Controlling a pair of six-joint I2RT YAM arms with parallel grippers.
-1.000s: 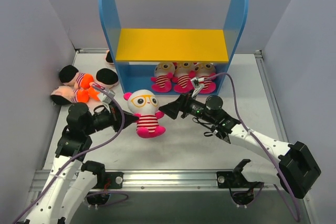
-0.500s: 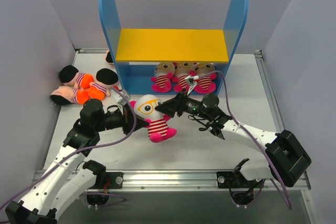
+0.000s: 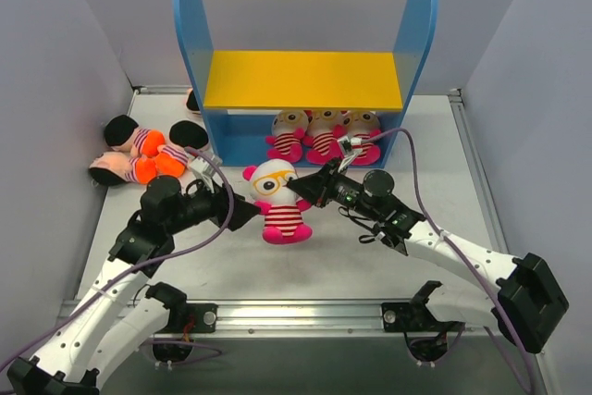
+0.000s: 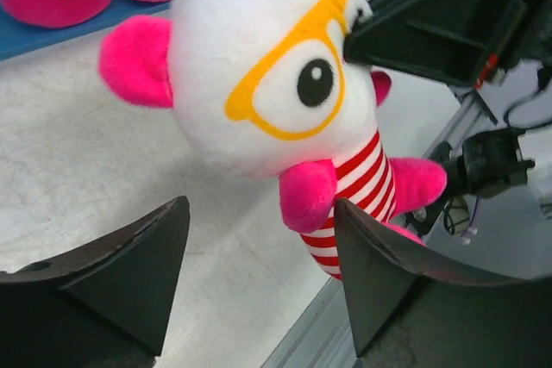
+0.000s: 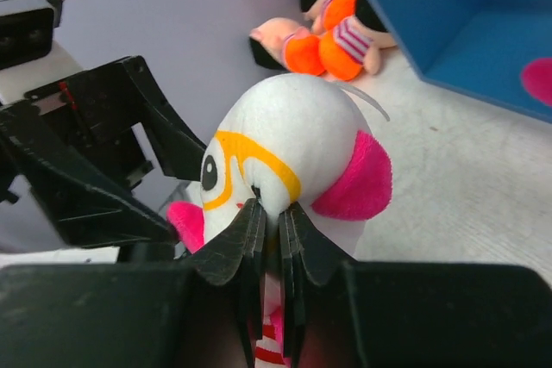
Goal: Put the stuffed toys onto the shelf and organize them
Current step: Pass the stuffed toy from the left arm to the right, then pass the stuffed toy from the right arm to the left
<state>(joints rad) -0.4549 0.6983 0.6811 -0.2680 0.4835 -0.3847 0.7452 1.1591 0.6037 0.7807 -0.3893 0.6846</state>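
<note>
White-headed striped toy [image 4: 285,101] sits before the left tool's [image 4: 260,213] parted fingers

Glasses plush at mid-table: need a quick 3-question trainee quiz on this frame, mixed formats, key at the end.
1. Fill in: the right jaws are shut on the glasses plush at its ____.
2. True or false: the left jaws are clamped on that plush.
3. How many striped toys sit on the lower level of the shelf? A two, B three, C five.

Key: 1 head; 2 false, they stand open; 3 B.
</note>
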